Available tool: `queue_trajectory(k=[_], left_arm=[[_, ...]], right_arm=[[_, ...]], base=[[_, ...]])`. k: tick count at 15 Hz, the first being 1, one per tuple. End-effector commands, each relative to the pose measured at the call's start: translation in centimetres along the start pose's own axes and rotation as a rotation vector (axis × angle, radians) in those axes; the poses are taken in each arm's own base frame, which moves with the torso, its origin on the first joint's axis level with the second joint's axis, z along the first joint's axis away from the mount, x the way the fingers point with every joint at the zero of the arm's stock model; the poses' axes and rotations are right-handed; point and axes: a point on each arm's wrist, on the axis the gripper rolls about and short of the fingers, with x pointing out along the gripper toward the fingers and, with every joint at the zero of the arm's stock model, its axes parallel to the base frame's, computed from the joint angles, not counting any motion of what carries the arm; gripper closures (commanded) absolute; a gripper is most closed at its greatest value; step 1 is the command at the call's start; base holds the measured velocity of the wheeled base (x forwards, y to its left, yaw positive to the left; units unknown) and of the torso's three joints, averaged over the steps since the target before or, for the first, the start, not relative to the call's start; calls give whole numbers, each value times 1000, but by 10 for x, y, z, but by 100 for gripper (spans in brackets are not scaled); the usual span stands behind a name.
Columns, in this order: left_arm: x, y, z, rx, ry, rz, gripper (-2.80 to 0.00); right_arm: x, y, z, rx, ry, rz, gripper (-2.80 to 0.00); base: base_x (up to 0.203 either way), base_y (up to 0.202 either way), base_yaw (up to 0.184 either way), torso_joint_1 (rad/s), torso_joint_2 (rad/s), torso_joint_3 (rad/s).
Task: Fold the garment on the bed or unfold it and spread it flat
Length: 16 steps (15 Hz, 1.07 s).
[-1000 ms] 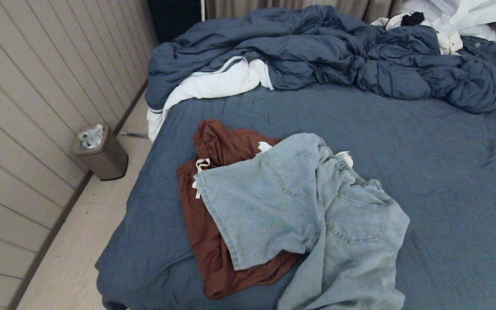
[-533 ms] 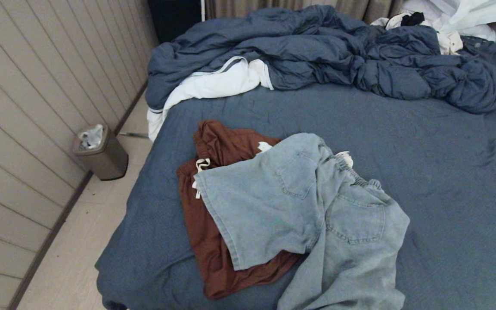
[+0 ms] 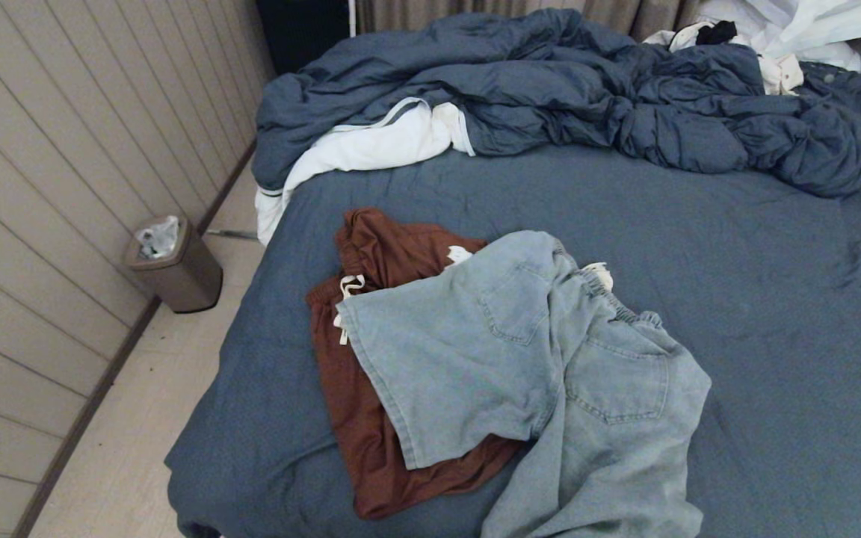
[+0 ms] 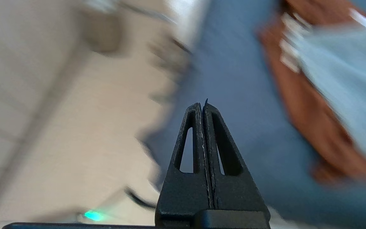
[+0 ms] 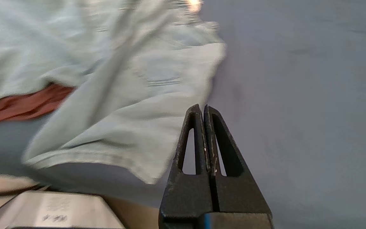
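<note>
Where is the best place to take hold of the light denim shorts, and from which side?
Probably the elastic waistband of the denim shorts, reached from the right, over bare bed sheet. It bunches up, giving a thick ridge to pinch. The left leg hem overlaps the rust-brown garment, risking a double pick.

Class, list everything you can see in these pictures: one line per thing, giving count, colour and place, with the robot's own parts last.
Bed: one, slate-blue sheet, filling most of the head view.
Duvet: one, blue with white lining, bunched at the far end of the bed.
Denim shorts: one, light blue, near the bed's front edge, partly on the brown garment.
Brown garment: one, rust brown with white drawstrings, under and left of the shorts.
White clothes: a pile, far right corner.
Waste bin: one, brownish, on the floor by the wall, left of the bed.
Left pincer: one, black, shut, above the bed's left edge.
Right pincer: one, black, shut, by the shorts' hem.
</note>
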Motion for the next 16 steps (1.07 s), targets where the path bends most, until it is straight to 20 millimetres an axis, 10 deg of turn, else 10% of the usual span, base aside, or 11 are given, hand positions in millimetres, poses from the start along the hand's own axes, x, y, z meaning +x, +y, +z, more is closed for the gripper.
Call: queue_trajectory(k=[1,6,16], left_arm=[[0,3,1,74,-15,151,0],[-22,7,-8,137,-105,240,0],[-33,-3,-17,140,1,-306,0]], right_arm=[[-4,-3,11,-3,40,-69,0],[-1,-2,-1,-12,26,-70,0],[5,2,-11,-6,-1,56,0]], base=[[0,0,0,0,0,0],[0,0,0,0,0,0],[0,0,0,0,0,0]])
